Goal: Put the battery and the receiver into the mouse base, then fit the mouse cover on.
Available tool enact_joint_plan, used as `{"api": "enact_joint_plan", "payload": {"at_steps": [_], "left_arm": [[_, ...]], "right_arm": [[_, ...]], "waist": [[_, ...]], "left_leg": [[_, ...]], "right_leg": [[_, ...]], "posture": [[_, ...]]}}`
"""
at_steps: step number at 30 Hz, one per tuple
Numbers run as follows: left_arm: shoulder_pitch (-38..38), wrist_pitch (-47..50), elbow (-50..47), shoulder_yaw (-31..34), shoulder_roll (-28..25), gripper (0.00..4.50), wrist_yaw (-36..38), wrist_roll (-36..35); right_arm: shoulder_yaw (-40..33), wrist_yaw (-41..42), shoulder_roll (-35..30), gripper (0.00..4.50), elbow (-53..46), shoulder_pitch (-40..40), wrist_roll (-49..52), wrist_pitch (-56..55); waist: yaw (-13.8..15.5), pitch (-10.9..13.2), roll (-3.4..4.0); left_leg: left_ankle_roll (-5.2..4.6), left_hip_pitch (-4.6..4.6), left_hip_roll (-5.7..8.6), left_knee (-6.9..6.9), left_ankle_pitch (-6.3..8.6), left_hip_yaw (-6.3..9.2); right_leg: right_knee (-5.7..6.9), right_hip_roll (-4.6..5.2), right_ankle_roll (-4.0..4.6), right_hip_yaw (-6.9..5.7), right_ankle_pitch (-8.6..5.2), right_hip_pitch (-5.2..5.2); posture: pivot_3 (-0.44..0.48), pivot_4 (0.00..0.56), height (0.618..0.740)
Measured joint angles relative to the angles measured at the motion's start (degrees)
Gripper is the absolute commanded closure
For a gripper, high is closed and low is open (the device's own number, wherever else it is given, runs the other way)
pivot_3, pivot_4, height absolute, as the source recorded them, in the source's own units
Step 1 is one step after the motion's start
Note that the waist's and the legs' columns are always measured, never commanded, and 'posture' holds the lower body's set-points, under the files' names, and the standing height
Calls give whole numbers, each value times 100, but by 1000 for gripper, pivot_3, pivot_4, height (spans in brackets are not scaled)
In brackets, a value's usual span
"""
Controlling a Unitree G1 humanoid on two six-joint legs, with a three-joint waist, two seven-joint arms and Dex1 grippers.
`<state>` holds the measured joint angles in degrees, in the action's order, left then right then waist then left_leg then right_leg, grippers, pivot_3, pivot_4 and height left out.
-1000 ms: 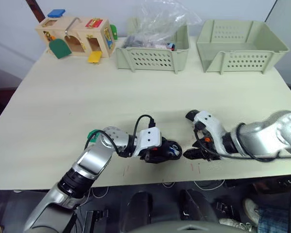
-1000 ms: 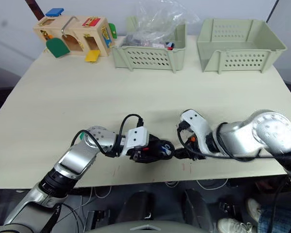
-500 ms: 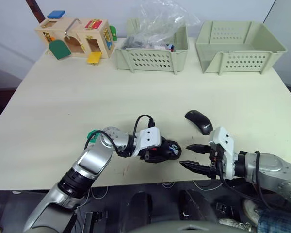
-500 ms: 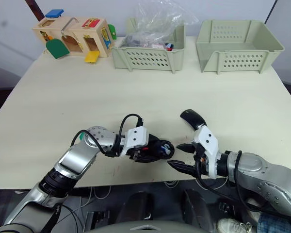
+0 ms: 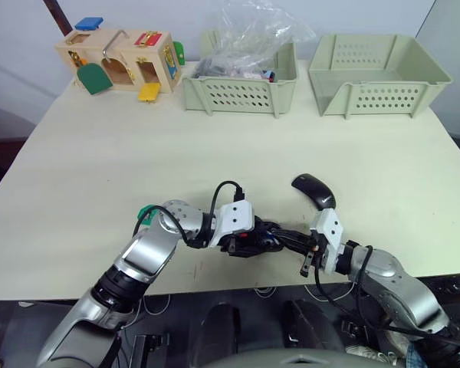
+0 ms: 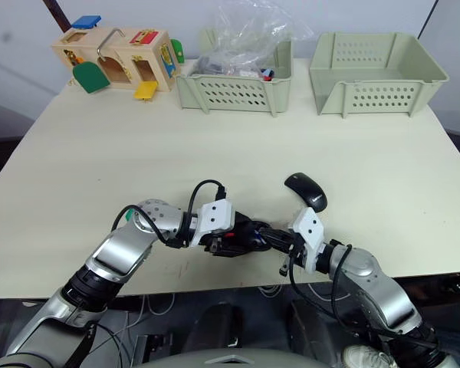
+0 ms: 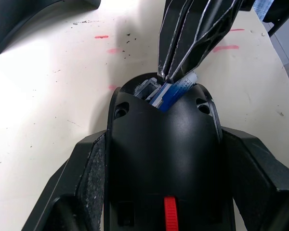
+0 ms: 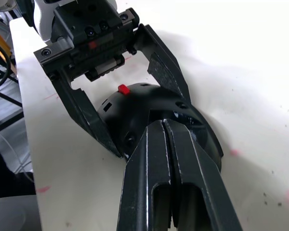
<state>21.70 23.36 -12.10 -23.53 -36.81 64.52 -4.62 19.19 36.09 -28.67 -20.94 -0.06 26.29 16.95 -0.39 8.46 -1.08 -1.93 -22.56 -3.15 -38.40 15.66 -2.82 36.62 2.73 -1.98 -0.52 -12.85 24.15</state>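
The black mouse base [image 5: 254, 238] sits near the table's front edge, with my left gripper [image 5: 265, 240] shut on its two sides. In the left wrist view a blue battery [image 7: 176, 90] lies in the base's [image 7: 163, 154] open end. My right gripper [image 5: 282, 238] is shut, and its joined fingertips [image 7: 164, 76] rest at the battery. The right wrist view shows those shut fingers [image 8: 169, 159] pointing at the base [image 8: 135, 108]. The glossy black mouse cover [image 5: 314, 191] lies on the table behind my right arm. The receiver is hidden.
At the back stand two pale green baskets: one [image 5: 239, 92] holds a plastic bag, the other [image 5: 377, 74] is open-fronted. A wooden toy box [image 5: 121, 57] sits at the back left. A small green object [image 5: 146, 212] lies by my left arm.
My right gripper drew back from beside the base, swung in front of the base with fingers open, then shut and pushed its tips into the base's open end. The left gripper kept still.
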Motion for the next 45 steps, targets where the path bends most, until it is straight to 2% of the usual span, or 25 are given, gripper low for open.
{"api": "enact_joint_plan", "payload": {"at_steps": [7,11,18,21,25,27,30,34,37,45], "left_arm": [[-10,29,-2,2,0,1622,-11,8],[-37,111,-24,11,0,1622,-52,10],[-64,212,-33,21,0,1622,-87,13],[-58,219,-60,-2,7,1622,-99,13],[-66,228,-90,-6,4,1622,-104,6],[-62,228,-86,-25,24,1622,-114,3],[-62,231,-69,-8,17,1622,-118,1],[-61,229,-39,1,17,1622,-113,-1],[-71,219,-35,5,23,1622,-121,-5],[-130,206,-35,36,25,1622,-124,-7]], "right_arm": [[-23,58,222,4478,141,128,-362,-232],[66,69,485,4478,556,194,-699,-626],[96,104,748,4478,1045,92,-1017,-976],[-51,170,637,4478,855,113,-948,-846],[-493,477,11,4478,353,381,-581,-326],[-839,832,-465,3614,-44,580,-196,-92],[-1818,1587,-1516,2204,-600,910,412,43],[-2475,2150,-1960,163,-892,1219,814,59],[-2979,2480,-2175,67,-953,1520,1062,121],[-3809,2898,-2323,67,-957,1728,1364,173]], "waist": [[-2,-3,-1],[-22,-9,-6],[-35,-59,-29],[-22,-59,-28],[-18,-57,-26],[-7,-46,-12],[6,-34,-4],[19,-33,-8],[19,-32,-7],[13,-29,-11]], "left_leg": [[0,13,1,0,0,-6],[0,71,0,6,1,-11],[1,80,-3,7,1,-9],[1,75,-2,6,1,-10],[1,69,0,6,1,-17],[1,66,1,4,1,-16],[0,69,6,6,1,-16],[0,70,2,8,1,-4],[0,69,3,7,1,-10],[1,71,3,6,1,-10]], "right_leg": [[8,0,0,6,0,-5],[8,1,4,12,-5,-56],[13,-1,6,14,-6,-58],[13,1,7,15,-5,-56],[11,3,8,20,-4,-53],[11,4,6,19,-5,-52],[9,6,5,20,-5,-53],[10,-1,6,10,-6,-54],[10,1,5,16,-6,-53],[10,0,5,17,-6,-53]], "posture": [[0,150,740],[0,150,740],[0,150,740],[0,150,740],[0,150,740],[0,150,740],[0,150,740],[0,150,740],[0,150,740],[0,150,740]]}}
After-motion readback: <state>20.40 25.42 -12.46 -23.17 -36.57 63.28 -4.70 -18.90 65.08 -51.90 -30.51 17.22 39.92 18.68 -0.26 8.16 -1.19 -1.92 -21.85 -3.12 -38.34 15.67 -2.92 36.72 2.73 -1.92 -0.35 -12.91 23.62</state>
